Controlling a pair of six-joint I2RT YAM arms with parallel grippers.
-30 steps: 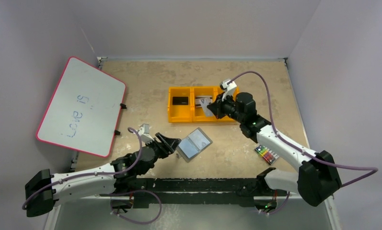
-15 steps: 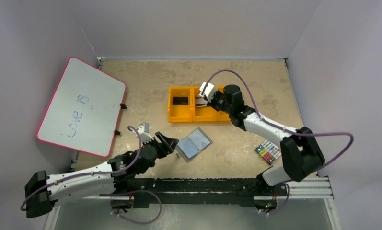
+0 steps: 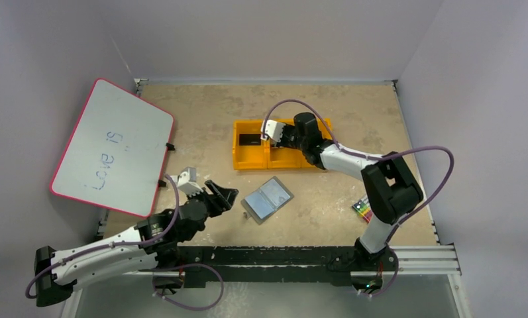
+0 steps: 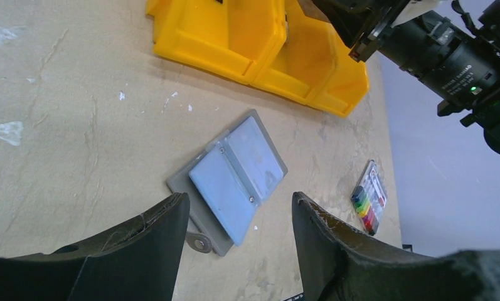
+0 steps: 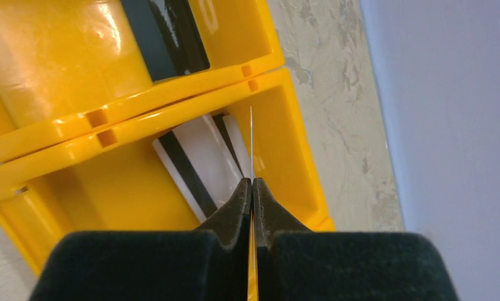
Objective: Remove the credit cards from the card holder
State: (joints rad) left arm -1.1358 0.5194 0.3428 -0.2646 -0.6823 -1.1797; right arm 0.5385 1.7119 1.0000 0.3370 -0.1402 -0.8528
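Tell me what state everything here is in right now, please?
card holder, open flat on the table, pockets look empty.
left gripper, open, empty, near the card holder.
right gripper, shut on a thin card over the yellow bin.
black card, lying in one bin compartment.
striped card, lying in the next compartment.
whiteboard, propped tilted, written on.

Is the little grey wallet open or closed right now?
Open. The card holder lies spread flat on the table, with its pale blue inside and both pockets facing up.
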